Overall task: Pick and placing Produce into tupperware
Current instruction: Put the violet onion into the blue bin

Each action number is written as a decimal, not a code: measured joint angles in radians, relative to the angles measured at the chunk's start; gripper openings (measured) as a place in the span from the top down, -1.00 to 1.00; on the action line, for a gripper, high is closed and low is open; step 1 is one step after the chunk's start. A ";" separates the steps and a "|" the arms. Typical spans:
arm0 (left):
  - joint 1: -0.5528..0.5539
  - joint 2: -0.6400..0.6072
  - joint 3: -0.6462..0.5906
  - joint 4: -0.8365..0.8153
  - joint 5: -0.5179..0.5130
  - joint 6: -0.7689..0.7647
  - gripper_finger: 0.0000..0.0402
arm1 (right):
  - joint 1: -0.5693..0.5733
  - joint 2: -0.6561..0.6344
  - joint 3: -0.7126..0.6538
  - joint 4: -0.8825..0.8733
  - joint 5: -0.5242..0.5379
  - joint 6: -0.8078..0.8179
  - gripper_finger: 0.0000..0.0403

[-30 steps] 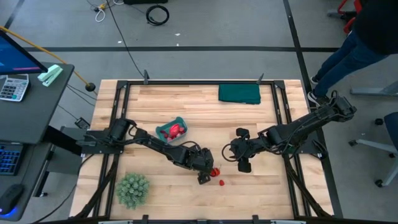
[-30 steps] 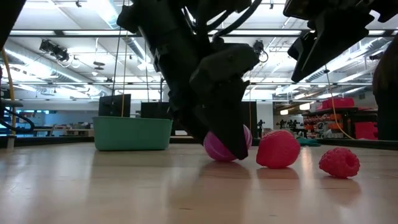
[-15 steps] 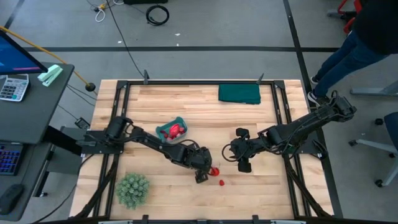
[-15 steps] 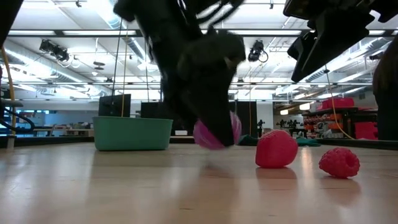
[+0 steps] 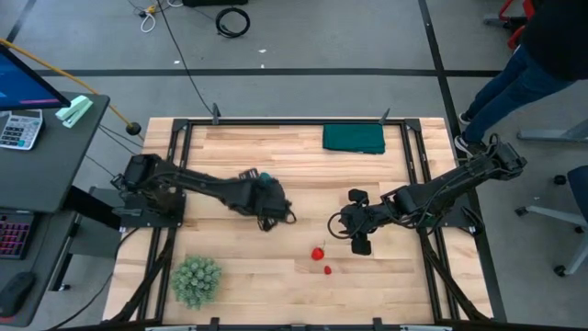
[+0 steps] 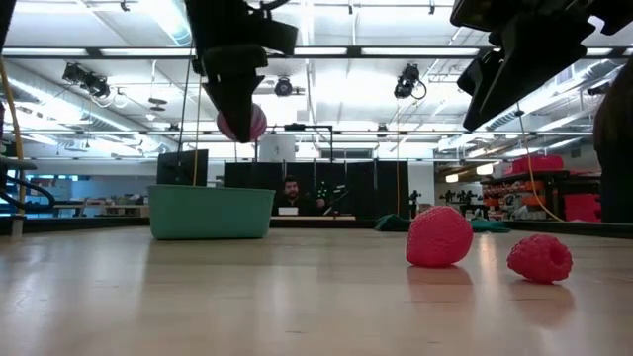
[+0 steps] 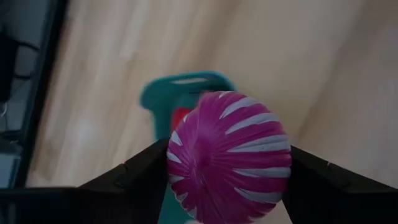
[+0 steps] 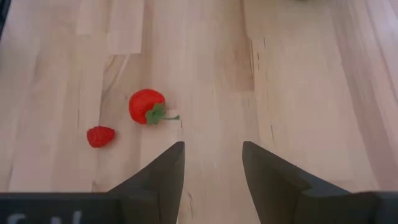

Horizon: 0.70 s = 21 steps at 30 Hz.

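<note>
The magenta-purple piece (image 7: 227,155), ball-shaped with white stripes, sits between the fingers of my left gripper (image 6: 240,111), high above the teal tupperware (image 6: 211,213). In the high view this gripper (image 5: 270,204) covers most of the tupperware (image 5: 263,176). Something red (image 7: 180,118) lies inside it. A red strawberry (image 5: 317,253) and a small raspberry (image 5: 327,270) rest on the table. My right gripper (image 8: 211,168) hovers open, to the right of them and a little farther back. My left gripper holds the magenta piece pinched between its two fingers, one finger (image 7: 146,174) on each side of its round body (image 7: 186,163). The fingers point down from above. The piece is lifted clear, well above the tupperware's rim (image 6: 211,190).
A dark green folded cloth (image 5: 354,138) lies at the far edge, and a fuzzy green ball plant (image 5: 196,280) at the near left corner. A person's legs (image 5: 524,69) show beyond the table's far right corner. Bare wood lies between the arms.
My left gripper, shut on the magenta piece, has risen from the table beside the strawberry and moved toward the far left, over the tupperware. The piece is now lifted clear. The strawberry and raspberry stay in place, and the right arm has kept still.
</note>
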 joint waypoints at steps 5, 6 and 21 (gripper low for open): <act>0.079 -0.003 0.000 -0.010 -0.002 0.026 -0.34 | 0.000 0.000 0.000 -0.001 0.000 0.000 0.16; 0.095 0.003 0.000 -0.009 -0.002 0.037 -0.32 | 0.000 0.000 0.000 0.000 0.000 0.001 0.16; 0.160 0.176 0.000 0.003 0.091 0.122 -0.37 | 0.001 0.000 0.000 -0.008 0.000 0.002 0.16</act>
